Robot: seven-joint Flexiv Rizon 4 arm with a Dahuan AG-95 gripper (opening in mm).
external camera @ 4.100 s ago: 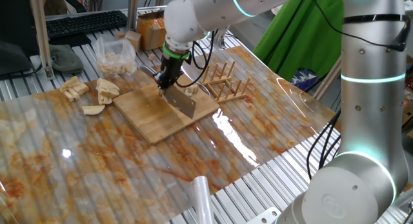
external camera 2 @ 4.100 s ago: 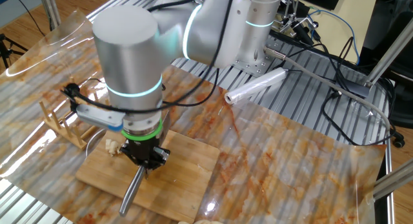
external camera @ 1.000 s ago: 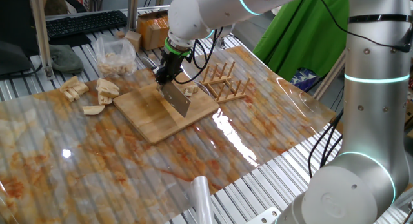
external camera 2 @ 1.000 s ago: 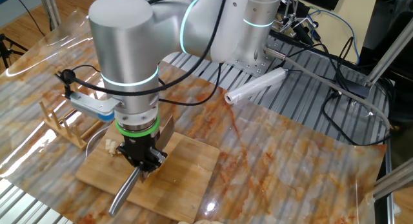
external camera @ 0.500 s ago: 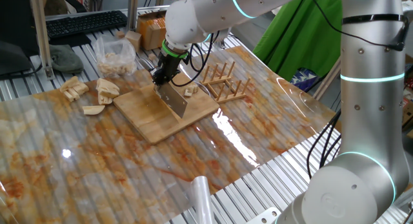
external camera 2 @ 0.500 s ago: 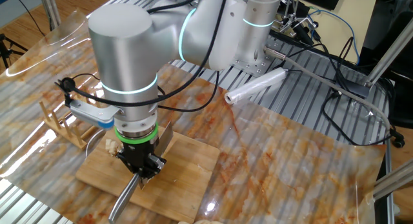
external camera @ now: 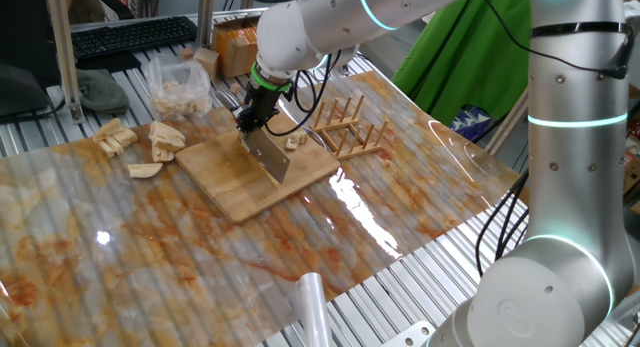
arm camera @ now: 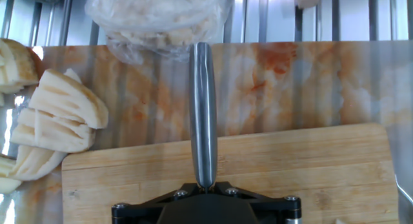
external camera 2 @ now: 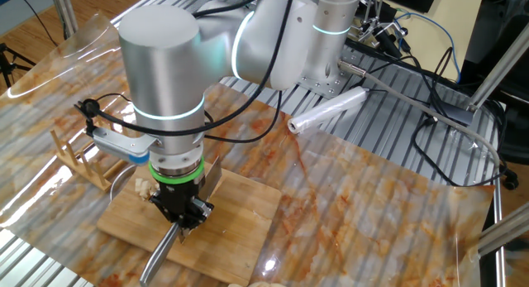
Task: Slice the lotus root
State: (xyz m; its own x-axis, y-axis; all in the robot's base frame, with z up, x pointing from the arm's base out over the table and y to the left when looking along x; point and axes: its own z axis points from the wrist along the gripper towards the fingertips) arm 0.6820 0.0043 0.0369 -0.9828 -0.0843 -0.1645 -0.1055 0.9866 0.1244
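Cleaver (external camera: 274, 158): brushed steel blade, dull grey sheen; handle (arm camera: 203, 114) smooth polished metal, round. Cutting board (external camera: 258, 167): pale wood, matt, fine grain showing. Bench cover (external camera: 330, 237): clear glossy plastic sheet over orange-brown marble print, strong glare spots. Bare bench edge (external camera 2: 397, 121): ribbed aluminium slats, satin. Lotus root chunks (arm camera: 58, 124): off-white, moist-looking, ridged cut faces. Bag (arm camera: 158, 14) near far edge: thin crinkly clear plastic. Rack (external camera: 345, 127): bare light wood. Arm shell (external camera 2: 161, 64): smooth silver-grey, semi-gloss. Cloth (external camera: 480, 57) at far corner: green, matt.
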